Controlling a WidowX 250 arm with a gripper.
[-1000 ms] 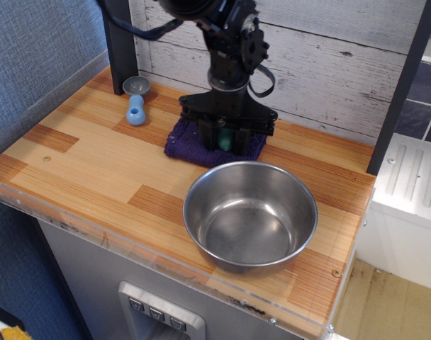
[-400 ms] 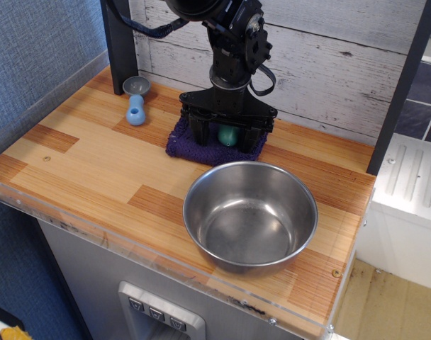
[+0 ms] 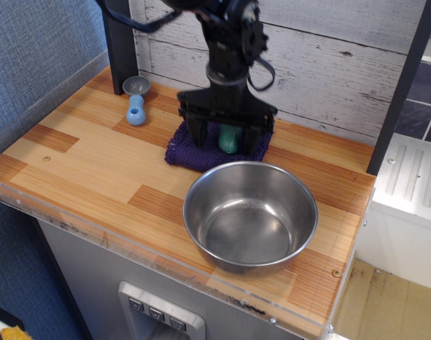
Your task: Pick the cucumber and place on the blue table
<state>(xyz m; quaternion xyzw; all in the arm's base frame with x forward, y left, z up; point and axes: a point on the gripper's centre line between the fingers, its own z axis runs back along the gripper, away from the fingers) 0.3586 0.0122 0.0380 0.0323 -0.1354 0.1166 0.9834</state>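
The teal-green cucumber (image 3: pixel 230 139) lies on the dark purple-blue cloth (image 3: pixel 181 151) at the back middle of the wooden counter. My gripper (image 3: pixel 225 130) hangs slightly tilted over the cloth, slightly blurred. Its jaws stand open, one on each side of the cucumber, and do not hold it. The cucumber's upper end is partly hidden behind the gripper's black crossbar. The arm rises in front of the white plank wall.
A steel bowl (image 3: pixel 192 207) stands right in front of the cloth. A light blue dumbbell-shaped piece (image 3: pixel 135 110) with a grey cup (image 3: pixel 136 86) lies at the back left beside a black post (image 3: pixel 120 49). The blue textured wall bounds the left side.
The jaws have opened around the cucumber and the gripper has lifted a little. The cucumber stays on the cloth and shows more of its length.
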